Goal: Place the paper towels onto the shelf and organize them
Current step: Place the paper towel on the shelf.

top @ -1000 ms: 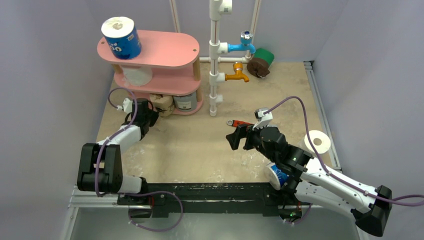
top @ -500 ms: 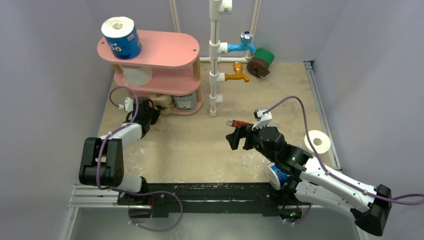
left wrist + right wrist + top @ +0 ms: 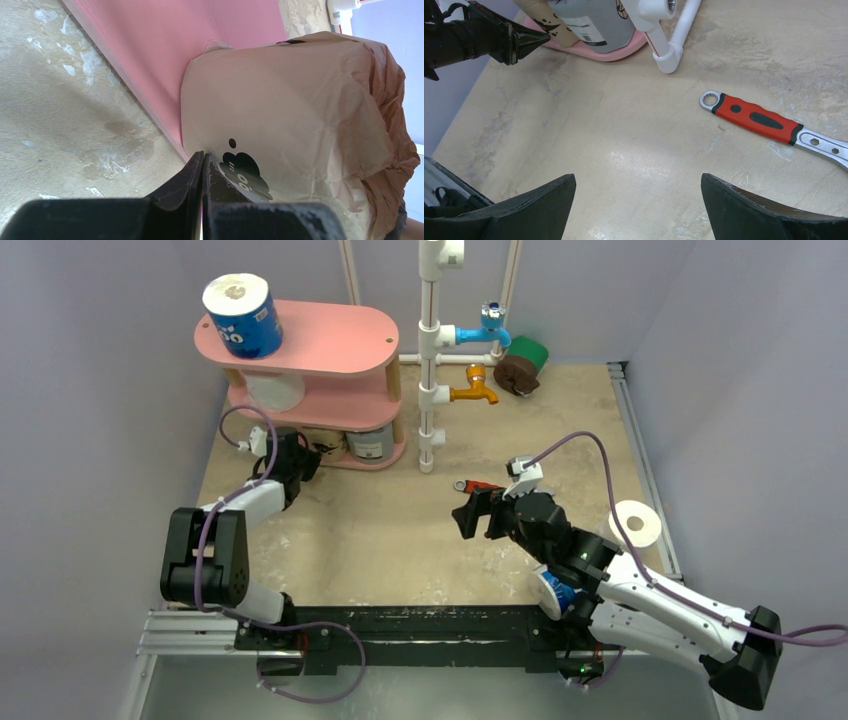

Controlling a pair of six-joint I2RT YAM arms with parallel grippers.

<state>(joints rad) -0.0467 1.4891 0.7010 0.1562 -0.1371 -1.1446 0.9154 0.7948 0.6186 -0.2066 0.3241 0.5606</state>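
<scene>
The pink shelf (image 3: 330, 340) stands at the far left. It holds a blue printed roll (image 3: 241, 315) on top, a white roll (image 3: 273, 390) on the middle board and a grey roll (image 3: 371, 443) at the bottom. My left gripper (image 3: 306, 462) is shut with nothing in it. Its tips (image 3: 202, 156) press against a brown-wrapped roll (image 3: 300, 110) lying on the bottom pink board (image 3: 175, 45). My right gripper (image 3: 472, 516) hovers open and empty over mid-table. A white roll (image 3: 636, 525) and a blue roll (image 3: 556, 590) sit by the right arm. Green and brown rolls (image 3: 522, 365) lie at the back.
A red-handled wrench (image 3: 756, 119) lies just beyond my right gripper (image 3: 639, 182). The white pipe frame (image 3: 430, 360) with blue and orange taps stands right of the shelf. Grey walls close in left and right.
My left gripper has pushed forward, sliding the brown roll farther under the middle board onto the bottom tier. The right arm has barely moved.
</scene>
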